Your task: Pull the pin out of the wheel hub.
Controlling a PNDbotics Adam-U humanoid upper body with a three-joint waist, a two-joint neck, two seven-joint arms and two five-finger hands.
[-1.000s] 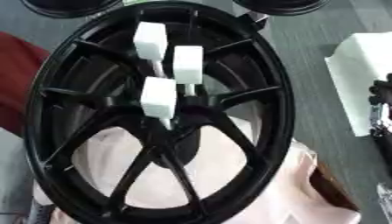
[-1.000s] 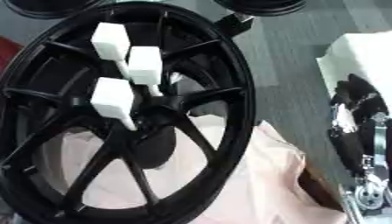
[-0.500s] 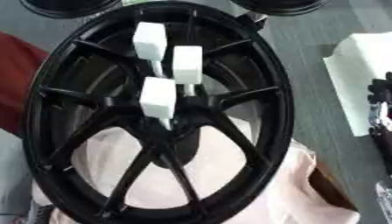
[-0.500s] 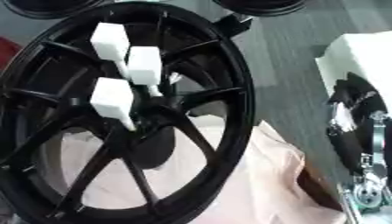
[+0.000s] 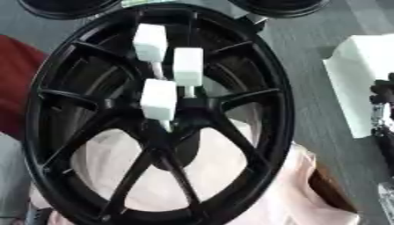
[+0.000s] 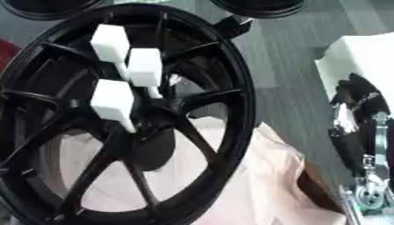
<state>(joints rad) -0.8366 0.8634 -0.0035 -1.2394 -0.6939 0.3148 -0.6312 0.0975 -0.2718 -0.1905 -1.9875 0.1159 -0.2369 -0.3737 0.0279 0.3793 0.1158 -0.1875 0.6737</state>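
Three white block-headed pins point(image 5: 160, 100) are seated in the black spoked wheel hub point(image 5: 184, 115). The right hand point(image 6: 355, 107) is seen apart from them, finger state indeterminable.

The wheel hub point(image 5: 158, 118) is black all over, with a slight shine on its rim and spokes. Three pins point(image 5: 160, 100) stand at its middle, each with a white block head and a thin pale stem. Under the wheel lies a cloth point(image 6: 261, 176) of pale pink, plain, without any pattern. The floor point(image 5: 304, 52) is dark grey with fine darker lines running across it. At the left edge there is a dark red thing point(image 5: 15, 83). At the right a white box-like thing point(image 6: 358, 57) shows. The right hand point(image 6: 358, 118) is black with silver parts. Two more black round things point(image 5: 69, 6) show at the top edge.
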